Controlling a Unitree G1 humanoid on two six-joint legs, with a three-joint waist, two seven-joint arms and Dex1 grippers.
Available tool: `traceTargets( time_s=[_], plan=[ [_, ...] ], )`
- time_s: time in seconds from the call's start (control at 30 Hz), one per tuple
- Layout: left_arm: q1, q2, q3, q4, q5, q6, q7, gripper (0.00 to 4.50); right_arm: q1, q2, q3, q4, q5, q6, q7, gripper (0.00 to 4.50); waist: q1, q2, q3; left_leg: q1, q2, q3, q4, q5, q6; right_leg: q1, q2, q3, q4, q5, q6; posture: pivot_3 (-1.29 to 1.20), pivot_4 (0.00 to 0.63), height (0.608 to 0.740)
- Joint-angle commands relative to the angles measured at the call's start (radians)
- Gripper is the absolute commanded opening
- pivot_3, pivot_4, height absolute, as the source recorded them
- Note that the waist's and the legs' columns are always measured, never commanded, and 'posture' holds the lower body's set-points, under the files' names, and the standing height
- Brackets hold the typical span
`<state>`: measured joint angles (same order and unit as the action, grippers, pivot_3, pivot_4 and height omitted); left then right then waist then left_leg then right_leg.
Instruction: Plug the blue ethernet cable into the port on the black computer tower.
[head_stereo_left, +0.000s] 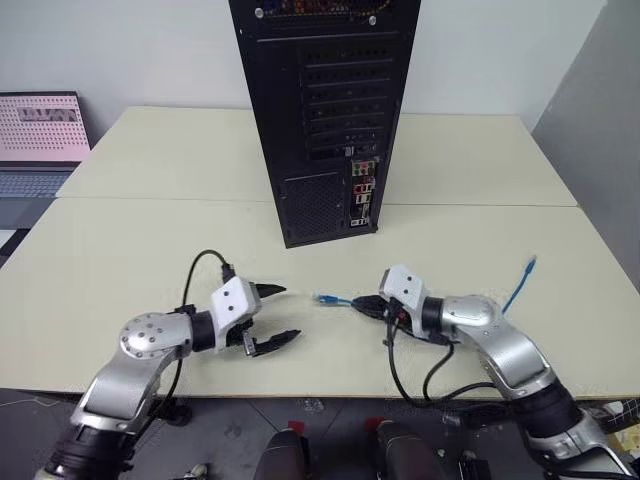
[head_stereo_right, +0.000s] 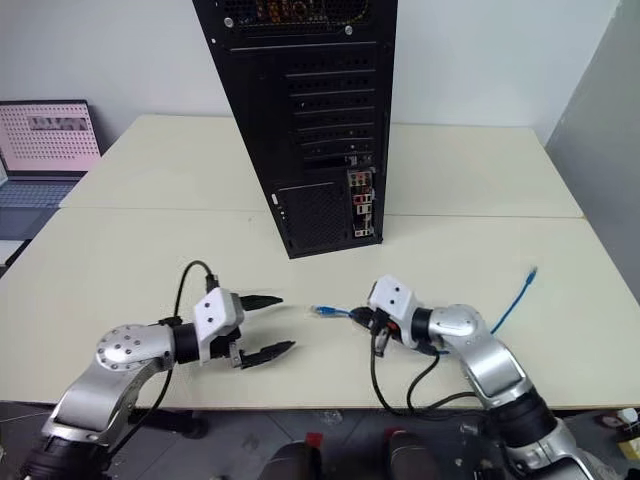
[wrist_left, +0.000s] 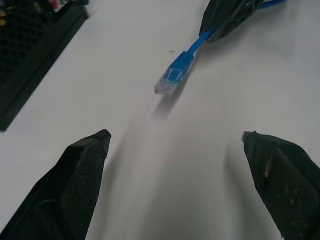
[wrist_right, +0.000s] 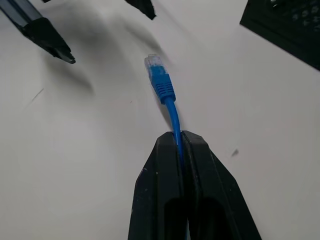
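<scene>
While the right gripper (wrist_right: 179, 142) has its two black fingers pinched shut on the blue ethernet cable (head_stereo_left: 345, 301) a short way behind its plug, nothing is plugged in yet. The clear-tipped plug (wrist_right: 154, 64) sticks out past the fingers, just above the pale table (head_stereo_left: 150, 230), and points toward the left gripper (head_stereo_left: 278, 315), whose textured black fingers stand wide apart and hold nothing. The rest of the thin, bright cord trails behind the right arm, its far end (head_stereo_left: 530, 265) lying loose on the table. The black computer tower (head_stereo_left: 325, 110) stands upright beyond both grippers, well apart from the plug. Its metal rear faces the robot: stacked slotted covers, a square mesh vent and a narrow strip of coloured connectors (head_stereo_left: 362, 195) low down. What remains, I judge, is carrying the plug to that strip, lining it up and pushing it home.
</scene>
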<state>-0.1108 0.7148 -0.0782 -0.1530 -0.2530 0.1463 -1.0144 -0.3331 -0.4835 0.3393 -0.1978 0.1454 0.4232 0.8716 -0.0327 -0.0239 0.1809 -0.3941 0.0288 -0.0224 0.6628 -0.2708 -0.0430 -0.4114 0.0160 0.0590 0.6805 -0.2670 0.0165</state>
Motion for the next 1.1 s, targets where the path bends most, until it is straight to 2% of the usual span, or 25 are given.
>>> traceTargets(
  time_s=[0.03,0.47,0.57,0.83,0.93,1.1],
  plan=[
    [-0.039,-0.019,-0.033,0.003,0.003,-0.032,-0.035,4.50,0.004,-0.025,-0.001,-0.073,0.029,-0.013,0.050,0.08,0.000,0.000,0.000,0.000,0.000,0.000,0.000,0.000,0.000,0.000,0.000,0.000,0.000,0.000,0.000,0.00,0.150,0.740],
    [-0.105,-0.043,-0.056,0.037,-0.021,-0.012,-0.100,4.50,-0.011,-0.053,-0.018,-0.138,0.049,0.000,0.092,0.08,0.000,0.000,0.000,0.000,0.000,0.000,0.000,0.000,0.000,0.000,0.000,-0.002,0.000,0.000,0.000,0.00,0.150,0.740],
    [-0.114,-0.051,-0.055,0.040,-0.031,-0.001,-0.107,4.02,-0.016,-0.057,-0.019,-0.147,0.057,0.002,0.097,0.00,0.001,0.000,0.000,0.000,0.000,-0.001,0.000,0.000,0.000,0.000,0.000,-0.002,0.000,0.000,0.000,0.00,0.150,0.740],
    [-0.124,-0.065,-0.060,0.032,-0.037,0.017,-0.119,2.23,-0.028,-0.062,-0.017,-0.160,0.065,0.003,0.106,0.00,0.001,0.000,0.000,0.000,0.000,-0.001,0.001,0.000,0.000,0.000,0.000,-0.002,0.000,0.000,0.000,0.00,0.150,0.740],
    [-0.129,-0.071,-0.062,0.034,-0.035,0.018,-0.118,1.75,-0.030,-0.068,-0.013,-0.161,0.062,0.000,0.109,0.00,0.001,0.000,0.000,-0.001,0.000,-0.001,0.001,0.000,0.000,0.000,0.000,-0.002,0.000,0.000,0.000,0.00,0.150,0.740],
    [-0.129,-0.076,-0.065,0.035,-0.027,0.013,-0.119,0.53,-0.029,-0.079,-0.009,-0.165,0.055,-0.006,0.118,0.00,0.001,0.000,0.000,0.000,0.000,-0.001,0.001,0.000,0.000,0.000,0.000,-0.002,0.000,0.000,0.000,0.00,0.150,0.740]
  ],
)
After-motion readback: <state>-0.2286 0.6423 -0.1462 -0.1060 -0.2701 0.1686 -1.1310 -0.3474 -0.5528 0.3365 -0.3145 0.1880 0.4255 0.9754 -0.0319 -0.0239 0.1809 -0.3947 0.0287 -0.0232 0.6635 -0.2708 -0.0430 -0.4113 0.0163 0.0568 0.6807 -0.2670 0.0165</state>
